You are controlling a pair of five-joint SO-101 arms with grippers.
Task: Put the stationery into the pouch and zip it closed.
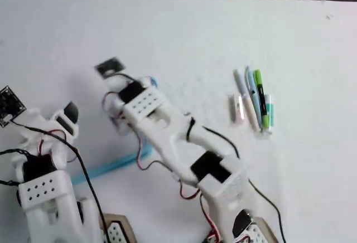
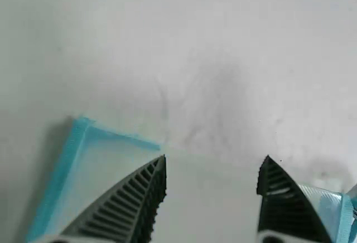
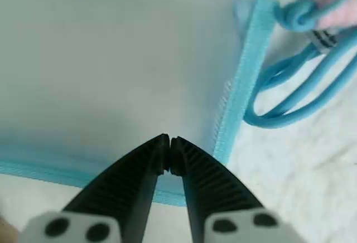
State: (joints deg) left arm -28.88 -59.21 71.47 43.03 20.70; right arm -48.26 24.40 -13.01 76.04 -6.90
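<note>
No print can be read anywhere: the one label-like thing is a pink tag with dark marks, and these are too blurred to make out. The stationery lies at the right of the high view on the white bench, five pieces close together and roughly parallel. They are a pale pen, a blue pen, a green highlighter, a short teal-and-white marker and a short pink piece on the side nearest the arms. All five are outside the pouch and well apart from both arms. There is one pouch, clear with a light blue border, lying flat at the lower left of centre in the high view. Most of it is hidden under the two arms, with a strip of its blue edge showing between them. One light blue cord lies looped on the bench just beside the pouch's zipper edge, and the tag sits at its end. The right arm reaches from the lower middle of the high view up and to the left across the pouch. The right claw has its two toothed black tips together over the pouch's clear face, close to a blue-edged corner; whether they pinch the film cannot be told. The left arm stands at the lower left. The left claw is spread wide apart with nothing between its tips, hanging over the bench, with one blue corner of the pouch beside one finger and another bit of blue edge beside the other.
</note>
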